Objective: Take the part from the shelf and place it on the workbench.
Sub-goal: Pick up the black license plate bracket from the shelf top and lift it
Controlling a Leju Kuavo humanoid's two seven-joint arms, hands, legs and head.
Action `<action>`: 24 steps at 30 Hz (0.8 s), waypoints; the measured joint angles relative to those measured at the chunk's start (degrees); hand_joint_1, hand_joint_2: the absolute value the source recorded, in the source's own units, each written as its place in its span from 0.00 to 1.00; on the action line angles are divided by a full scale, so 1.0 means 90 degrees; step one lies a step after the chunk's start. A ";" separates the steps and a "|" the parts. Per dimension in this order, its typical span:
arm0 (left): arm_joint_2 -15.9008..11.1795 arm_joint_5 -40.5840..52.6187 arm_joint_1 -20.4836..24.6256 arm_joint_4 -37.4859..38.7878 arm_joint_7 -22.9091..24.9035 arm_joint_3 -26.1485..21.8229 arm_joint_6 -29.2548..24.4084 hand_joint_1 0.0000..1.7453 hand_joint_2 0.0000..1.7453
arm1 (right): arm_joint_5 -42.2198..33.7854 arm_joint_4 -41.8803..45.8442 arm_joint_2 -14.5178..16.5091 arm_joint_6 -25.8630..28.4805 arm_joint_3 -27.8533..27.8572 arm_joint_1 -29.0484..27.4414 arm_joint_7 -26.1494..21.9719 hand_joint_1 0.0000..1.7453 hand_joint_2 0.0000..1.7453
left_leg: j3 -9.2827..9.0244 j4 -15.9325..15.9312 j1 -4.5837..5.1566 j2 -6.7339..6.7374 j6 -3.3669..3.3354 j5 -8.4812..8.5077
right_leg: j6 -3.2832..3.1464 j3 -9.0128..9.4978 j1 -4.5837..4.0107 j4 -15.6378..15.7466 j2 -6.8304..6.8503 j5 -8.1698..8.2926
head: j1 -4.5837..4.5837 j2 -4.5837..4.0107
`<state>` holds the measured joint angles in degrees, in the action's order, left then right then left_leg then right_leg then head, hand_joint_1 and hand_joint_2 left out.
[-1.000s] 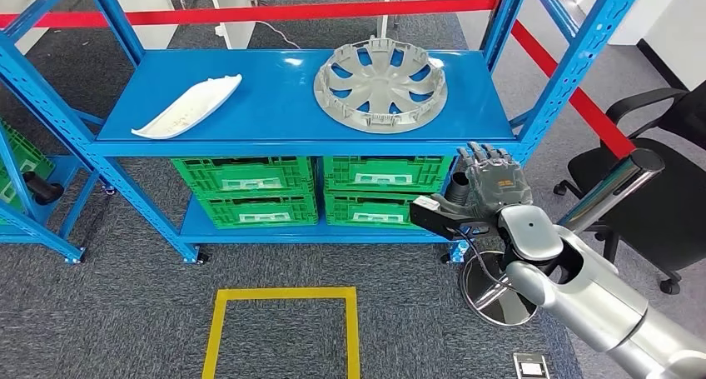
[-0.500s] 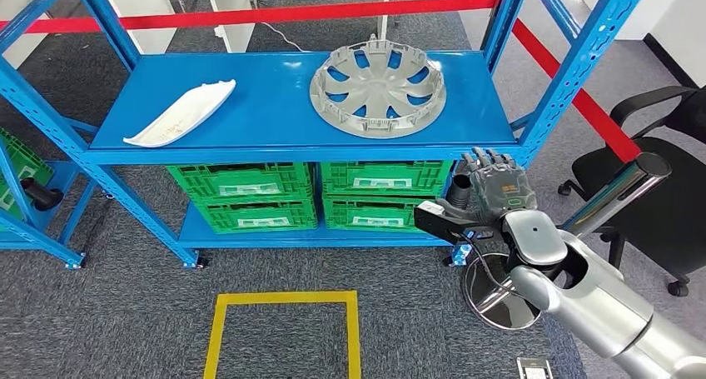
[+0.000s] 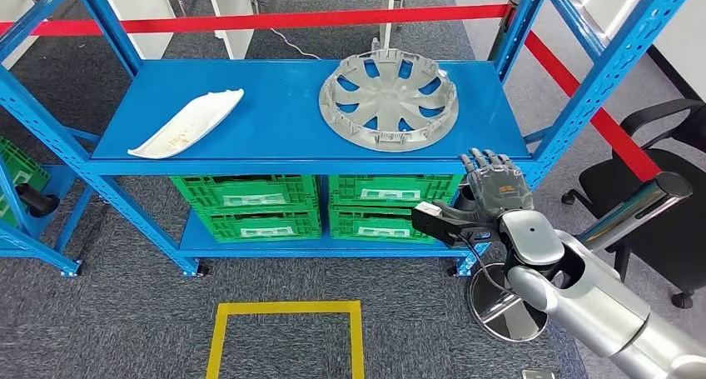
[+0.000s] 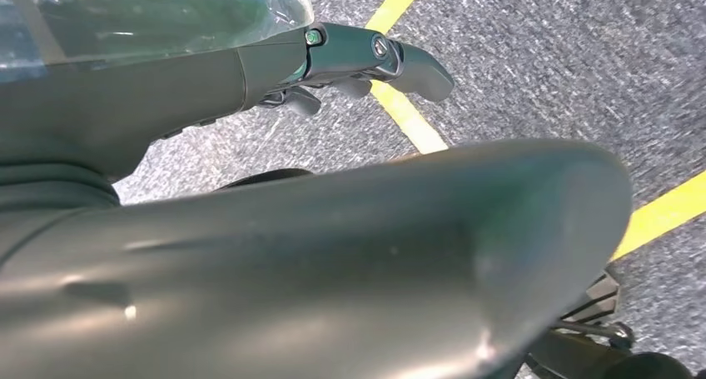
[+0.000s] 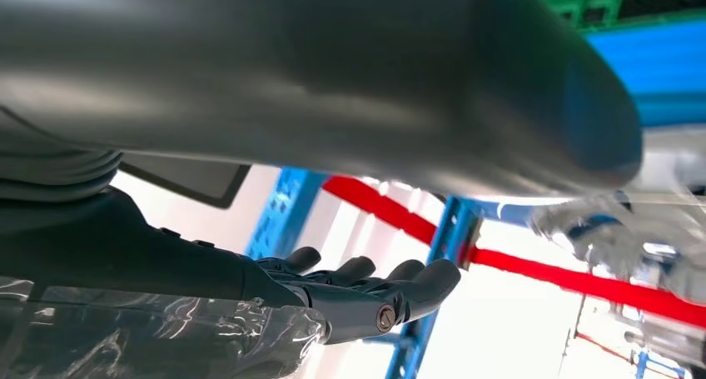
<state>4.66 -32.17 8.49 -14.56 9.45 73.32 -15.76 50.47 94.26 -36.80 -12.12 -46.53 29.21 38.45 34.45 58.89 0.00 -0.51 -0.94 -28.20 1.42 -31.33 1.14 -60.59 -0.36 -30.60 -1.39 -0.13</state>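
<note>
A grey wheel cover (image 3: 389,100) lies flat on the right half of the blue shelf (image 3: 283,104). A long white curved part (image 3: 186,123) lies on its left half. My right hand (image 3: 491,191) is raised just in front of the shelf's front edge, below and to the right of the wheel cover, fingers stretched upward and thumb out to the side, holding nothing. The right wrist view shows those dark fingers (image 5: 366,283) straight and apart near a blue upright. My left hand (image 4: 358,58) hangs over the carpet with its fingers out and nothing in them.
Green crates (image 3: 250,204) fill the lower shelf. A red barrier tape (image 3: 275,18) runs behind the rack and down its right side. A black office chair (image 3: 658,204) and a round metal base (image 3: 504,308) stand at the right. A yellow taped square (image 3: 287,308) marks the carpet.
The whole picture has shifted a little, so the camera moved. My right hand's fingertips are still at about the same height, by the shelf's front edge. The parts on the shelf lie as before.
</note>
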 joint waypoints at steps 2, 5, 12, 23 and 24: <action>0.0003 0.0000 0.0005 0.0000 -0.0009 -0.0001 0.0001 0.00 0.00 | 0.0000 0.0004 -0.0004 0.0001 0.0004 0.0013 0.0000 0.00 0.00 | -0.0106 -0.0033 -0.0016 -0.0002 -0.0064 -0.0049 | 0.0029 -0.0283 0.0003 -0.0553 0.0005 -0.0216 | -0.0038 0.0000; 0.0004 -0.0001 -0.0004 0.0000 -0.0010 -0.0001 0.0003 0.00 0.00 | 0.0000 0.0004 -0.0006 -0.0007 -0.0001 -0.0022 0.0000 0.00 0.00 | -0.0221 -0.0031 0.0006 -0.0002 -0.0102 -0.0161 | 0.0047 -0.1010 0.0002 -0.1568 0.0004 -0.0507 | -0.0059 0.0000; 0.0028 -0.0004 -0.0019 0.0002 -0.0022 -0.0004 0.0005 0.00 0.00 | 0.0000 -0.0001 -0.0021 -0.0022 -0.0004 -0.0044 0.0000 0.00 0.00 | -0.0582 -0.0033 0.0025 0.0002 0.0051 -0.0479 | -0.0121 -0.0733 -0.0092 -0.0033 0.0026 0.0564 | -0.0043 0.0000; 0.0027 -0.0002 -0.0035 0.0004 -0.0030 -0.0026 0.0012 0.00 0.00 | 0.0000 0.0032 -0.0035 -0.0015 0.0001 -0.0096 -0.0001 0.00 0.00 | 0.0468 0.1217 -0.0022 0.0007 0.0289 -0.0471 | -0.0283 -0.0164 -0.0030 0.0114 0.0001 0.0224 | 0.0016 0.0000; 0.0026 -0.0002 -0.0035 0.0005 -0.0030 -0.0030 0.0010 0.00 0.00 | 0.0001 0.0032 -0.0035 -0.0012 0.0002 -0.0098 -0.0002 0.00 0.00 | 0.0358 0.0837 -0.0014 0.0003 0.0257 -0.0166 | -0.0266 -0.0083 -0.0027 0.0116 -0.0005 0.0171 | 0.0013 0.0000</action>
<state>4.90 -32.19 8.17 -14.51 9.18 73.05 -15.67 50.47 94.55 -37.11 -12.23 -46.52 28.33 38.42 37.67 66.43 -0.12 -0.49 1.37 -29.70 -0.97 -32.08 0.90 -59.55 -0.41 -29.06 -1.27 -0.13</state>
